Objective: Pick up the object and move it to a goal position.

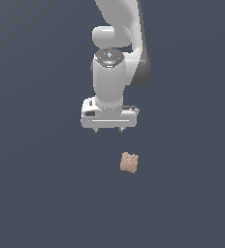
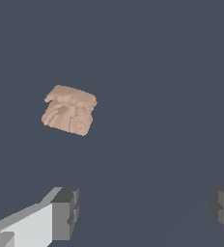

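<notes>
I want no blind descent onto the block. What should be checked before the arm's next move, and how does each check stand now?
1. Gripper open: ok, fingers spread wide in the wrist view.
2. Gripper empty: ok.
3. Block in view and unobstructed: ok, in both views.
4. Gripper centred over block: not ok, the block lies outside the gap between the fingers.
5. Block resting on the floor: cannot tell.
6. Goal position marked: cannot tell, none visible.
</notes>
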`<state>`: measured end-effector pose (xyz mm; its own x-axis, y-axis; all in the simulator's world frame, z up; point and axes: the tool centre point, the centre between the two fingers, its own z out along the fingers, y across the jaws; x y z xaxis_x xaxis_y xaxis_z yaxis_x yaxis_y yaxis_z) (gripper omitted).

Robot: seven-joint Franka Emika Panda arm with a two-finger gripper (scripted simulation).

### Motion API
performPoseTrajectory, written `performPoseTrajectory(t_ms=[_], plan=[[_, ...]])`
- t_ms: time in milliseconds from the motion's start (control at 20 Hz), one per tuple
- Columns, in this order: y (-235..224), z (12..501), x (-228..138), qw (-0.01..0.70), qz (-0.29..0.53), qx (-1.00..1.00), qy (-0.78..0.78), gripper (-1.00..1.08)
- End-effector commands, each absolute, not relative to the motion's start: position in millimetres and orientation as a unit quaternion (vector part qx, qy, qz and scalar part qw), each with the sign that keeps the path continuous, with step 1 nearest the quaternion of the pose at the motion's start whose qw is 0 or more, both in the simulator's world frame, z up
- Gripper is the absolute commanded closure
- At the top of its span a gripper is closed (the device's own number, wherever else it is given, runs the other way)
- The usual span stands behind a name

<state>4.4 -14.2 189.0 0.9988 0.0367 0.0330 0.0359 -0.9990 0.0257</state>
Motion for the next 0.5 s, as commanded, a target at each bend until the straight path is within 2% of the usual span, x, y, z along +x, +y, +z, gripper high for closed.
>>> performPoseTrajectory(t_ms=[0, 450], plan=[[-14, 189, 4, 0.013, 0.017, 1.000, 0.018, -0.92], [16, 184, 2, 0.007, 0.008, 0.998, 0.058, -0.92]])
